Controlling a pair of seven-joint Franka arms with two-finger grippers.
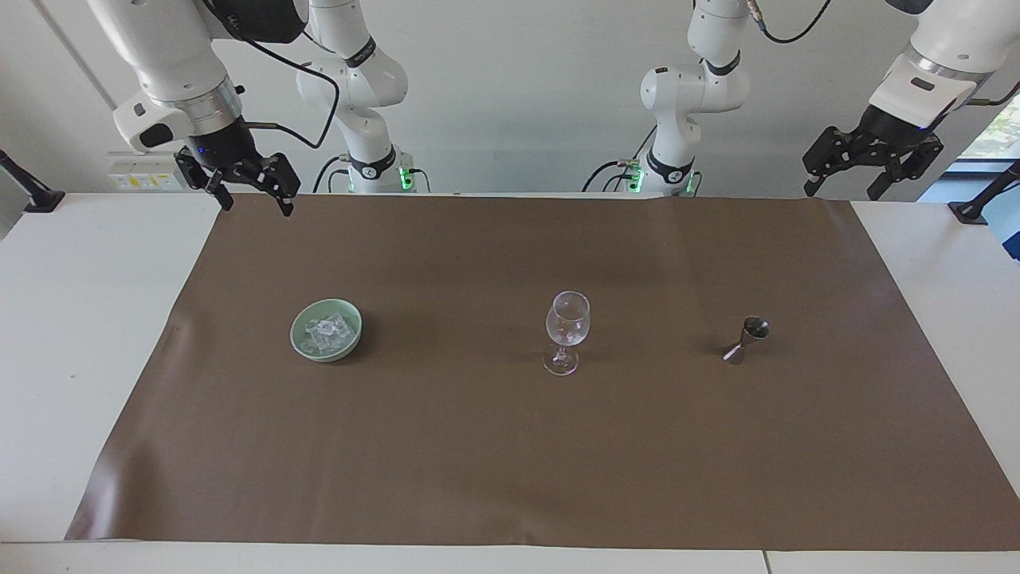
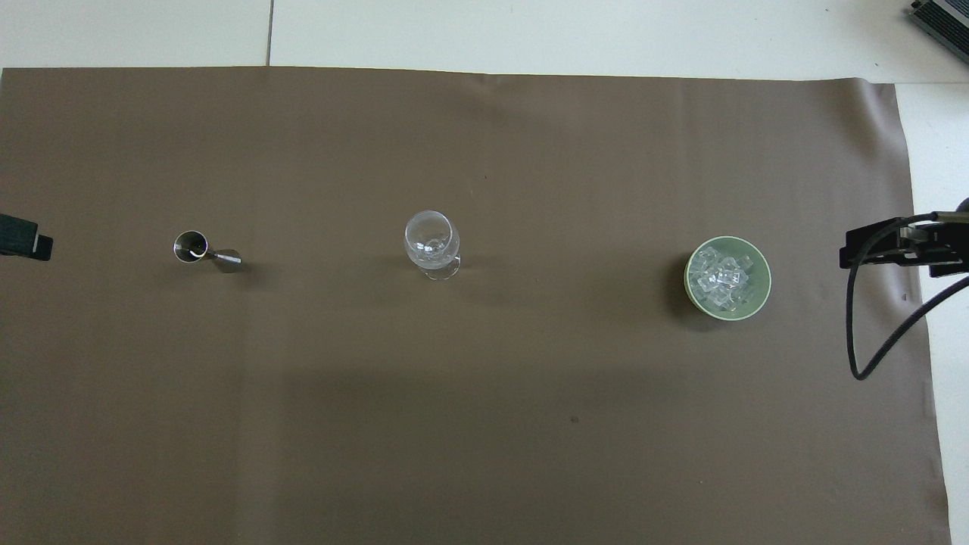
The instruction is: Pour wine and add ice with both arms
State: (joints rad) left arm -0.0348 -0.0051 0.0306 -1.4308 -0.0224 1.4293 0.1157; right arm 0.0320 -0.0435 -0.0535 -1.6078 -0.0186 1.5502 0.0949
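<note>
A matt brown paper-like sheet [image 1: 510, 446] with faint creases covers the smooth off-white tabletop [image 1: 72, 319]. The clear stemmed glass [image 1: 566, 331] is glossy and see-through, the small hourglass-shaped metal jigger [image 1: 745, 340] shines like polished steel, and the pale green bowl [image 1: 300, 340] looks glazed and smooth, holding glassy whitish ice cubes [image 1: 327, 332]. The two arms' white shells [image 1: 171, 48] look like glossy plastic with silver metal wrists, and their tools are matt black.

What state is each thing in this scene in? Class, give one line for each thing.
wine glass: upright, looks empty.
jigger: upright on the mat; contents unclear.
green bowl: upright, holds ice.
ice: heaped in the bowl.
left gripper: open, empty, raised at its end of the table.
right gripper: open, empty, raised at its end.
</note>
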